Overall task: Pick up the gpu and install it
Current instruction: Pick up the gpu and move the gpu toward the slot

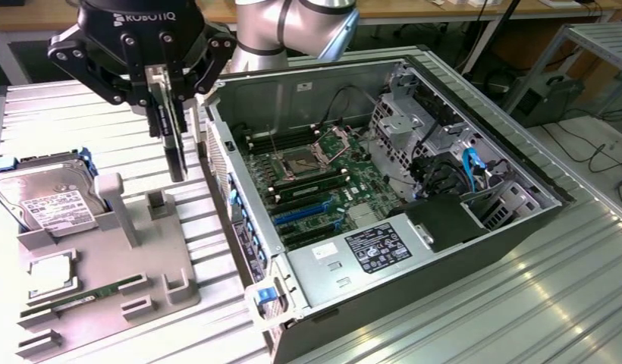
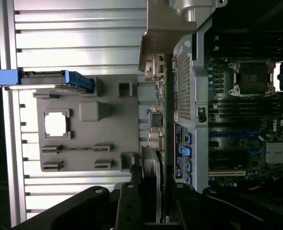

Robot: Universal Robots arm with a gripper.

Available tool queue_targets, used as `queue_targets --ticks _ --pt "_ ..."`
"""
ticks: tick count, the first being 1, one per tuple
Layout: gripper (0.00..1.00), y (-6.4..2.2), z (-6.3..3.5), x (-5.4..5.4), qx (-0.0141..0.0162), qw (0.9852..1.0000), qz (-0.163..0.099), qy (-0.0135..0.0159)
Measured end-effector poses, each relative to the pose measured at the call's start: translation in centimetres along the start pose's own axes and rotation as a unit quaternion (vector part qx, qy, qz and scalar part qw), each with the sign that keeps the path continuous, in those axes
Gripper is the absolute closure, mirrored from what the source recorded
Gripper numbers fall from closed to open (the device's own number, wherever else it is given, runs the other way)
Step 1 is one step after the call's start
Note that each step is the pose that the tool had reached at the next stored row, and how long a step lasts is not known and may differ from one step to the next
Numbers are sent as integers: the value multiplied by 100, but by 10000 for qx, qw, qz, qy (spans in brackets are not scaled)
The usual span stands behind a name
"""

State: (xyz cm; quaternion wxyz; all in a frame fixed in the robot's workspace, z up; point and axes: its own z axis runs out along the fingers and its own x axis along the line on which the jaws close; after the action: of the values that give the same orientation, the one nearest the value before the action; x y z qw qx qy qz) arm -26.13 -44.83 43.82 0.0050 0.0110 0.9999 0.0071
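My gripper [image 1: 168,85] is shut on the gpu [image 1: 174,144], a thin card that hangs edge-on and upright below the fingers. It is lifted clear above the grey fixture tray [image 1: 108,280], just outside the near wall of the open computer case [image 1: 240,227]. In the wrist view the gpu [image 2: 161,120] runs as a narrow green strip with its silver bracket [image 2: 163,28] at the far end, between the tray [image 2: 84,158] and the case wall. The gripper [image 2: 155,194] clamps it from both sides. The motherboard [image 1: 321,178] with blue slots [image 1: 301,216] lies inside the case.
On the tray sit a hard drive in a blue caddy [image 1: 43,199], a CPU [image 1: 53,271] and a RAM stick [image 1: 89,292]. The case holds a power supply [image 1: 377,246], drive cages [image 1: 422,121] and cables. The ribbed metal table [image 1: 554,288] extends around.
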Motion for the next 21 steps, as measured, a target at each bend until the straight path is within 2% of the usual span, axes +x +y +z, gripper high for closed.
queue_targets --ticks 13,21 --pt "73 5 2 -216 0 10000 0 0" --pt "73 9 4 -430 0 10000 0 0"
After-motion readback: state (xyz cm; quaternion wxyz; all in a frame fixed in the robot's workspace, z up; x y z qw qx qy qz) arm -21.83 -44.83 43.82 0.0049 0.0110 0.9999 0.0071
